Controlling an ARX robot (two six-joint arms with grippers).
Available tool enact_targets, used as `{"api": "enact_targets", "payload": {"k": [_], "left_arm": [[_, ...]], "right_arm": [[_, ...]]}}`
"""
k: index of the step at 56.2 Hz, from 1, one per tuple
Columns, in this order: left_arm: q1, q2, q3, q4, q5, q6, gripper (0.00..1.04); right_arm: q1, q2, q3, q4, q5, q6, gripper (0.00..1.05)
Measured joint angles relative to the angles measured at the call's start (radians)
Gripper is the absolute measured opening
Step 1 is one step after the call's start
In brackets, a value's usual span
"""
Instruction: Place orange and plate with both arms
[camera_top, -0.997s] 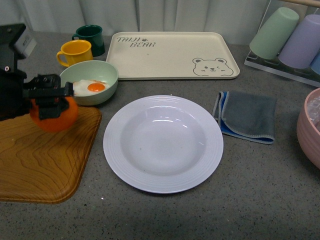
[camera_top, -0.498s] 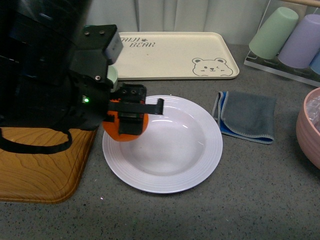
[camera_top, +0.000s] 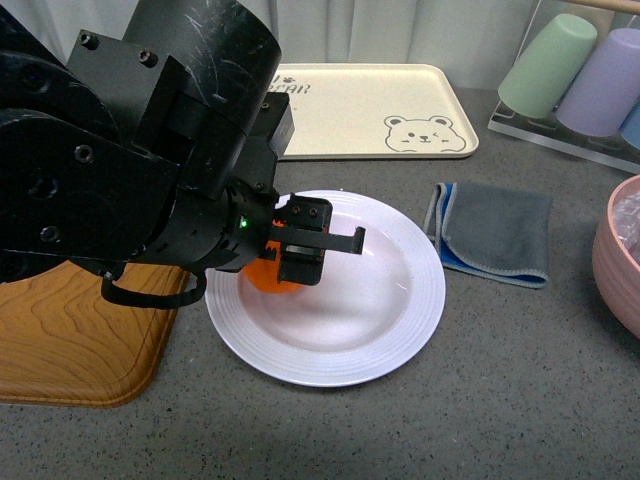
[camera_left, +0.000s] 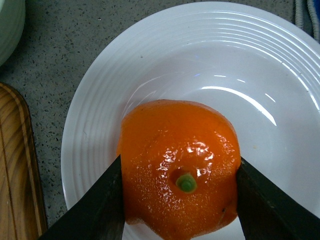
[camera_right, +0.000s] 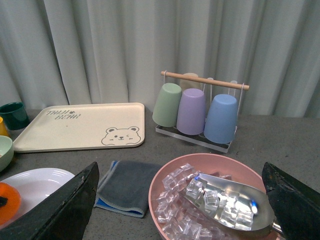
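The orange (camera_left: 180, 165), bright and dimpled with a green stem dot, is held between the two black fingers of my left gripper (camera_left: 180, 200), which is shut on it. It sits low over the left part of the white ribbed plate (camera_left: 100, 115). In the front view the bulky left arm hides most of the orange (camera_top: 262, 276); the left gripper (camera_top: 300, 250) reaches over the plate (camera_top: 400, 300). My right gripper (camera_right: 177, 205) is open and empty, off to the right above the pink ice bowl, with the plate (camera_right: 30, 182) and orange (camera_right: 7, 202) far from it.
A wooden tray (camera_top: 70, 340) lies left of the plate. The cream bear tray (camera_top: 380, 100) is behind it. A grey cloth (camera_top: 495, 230) lies to the right. A pink bowl (camera_right: 165, 185) holds ice and a metal scoop. A cup rack (camera_right: 200, 107) stands at the back right.
My left arm has carried the orange rightward from above the wooden tray to over the plate, then further in and lower. The arm now hides the green bowl and mugs.
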Motion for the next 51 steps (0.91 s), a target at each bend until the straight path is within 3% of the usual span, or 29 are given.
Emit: {"api": "enact_targets", "payload": {"k": [24,41,51], "left_arm": [[-0.010,0.038,0.009,0.026,-0.026,0.018,0.51],[-0.008,0.041,0.006,0.032,-0.035,0.025,1.00],[-0.001,-0.027,-0.025,0.048,-0.035,0.011,0.98]], "right_arm": [[0.000,0.000,0.000,0.000,0.000,0.000,0.95],[0.000,0.000,0.000,0.000,0.000,0.000,0.95],[0.000,0.000,0.000,0.000,0.000,0.000,0.95]]}}
